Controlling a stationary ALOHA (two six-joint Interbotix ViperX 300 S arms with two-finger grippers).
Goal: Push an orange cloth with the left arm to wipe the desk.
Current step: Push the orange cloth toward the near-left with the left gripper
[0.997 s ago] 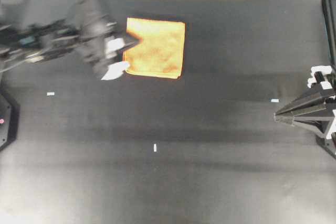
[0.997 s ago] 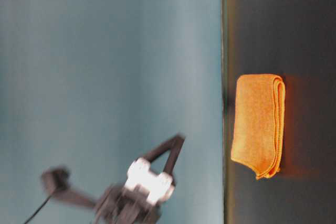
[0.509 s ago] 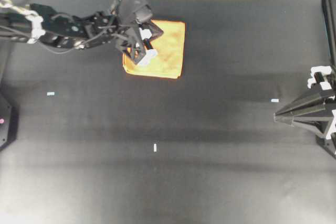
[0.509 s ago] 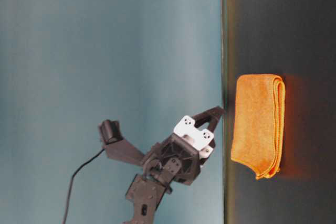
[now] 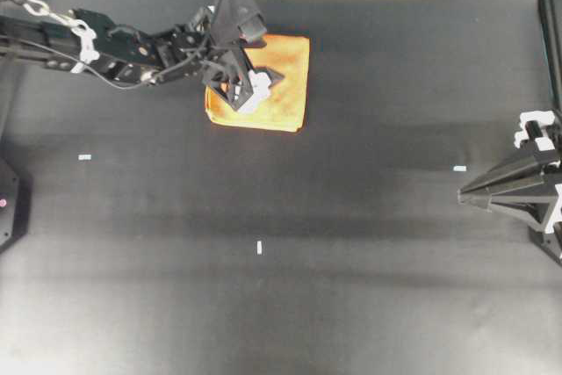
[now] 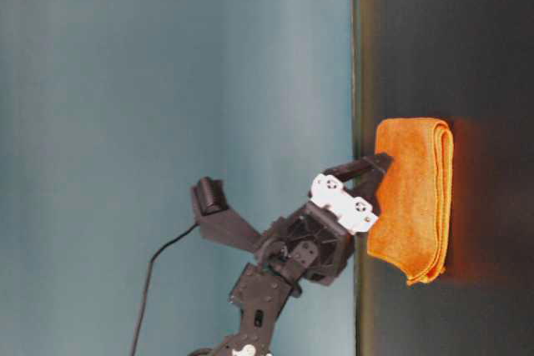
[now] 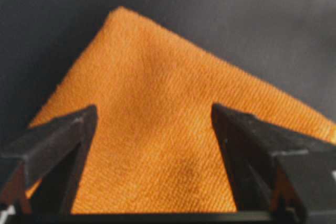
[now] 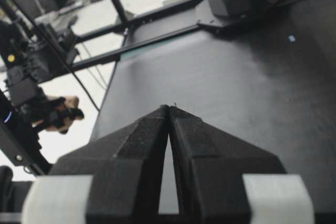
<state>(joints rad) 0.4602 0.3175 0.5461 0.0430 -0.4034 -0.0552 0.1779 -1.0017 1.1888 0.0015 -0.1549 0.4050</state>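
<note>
Item: folded, roughly square orange-yellow microfibre cloth (image 5: 272,85), which we take as our landmark; it lies flat on the wide matte black desk (image 5: 351,243), near the desk's teal-edged far side. Item: slender black jointed left arm (image 5: 105,41) with exposed cables, reaching in from the cloth's left; its black gripper (image 5: 248,87) with white brackets at the fingers' base sits over the cloth's left half, jaws spread wide apart and clamped on nothing, cloth showing between them in the wrist view. From table level the fingertips appear to meet the cloth's top, though we cannot tell how firmly. Item: twin black right gripper (image 8: 169,129), well clear of the cloth at the desk's right edge, jaws pressed together and empty. Step in hand, as we judge it: seating the gripper on the cloth, the wipe not yet begun. Next move calls for downward pressure held while sliding the cloth across bare desk, without bunching or slipping off.
</note>
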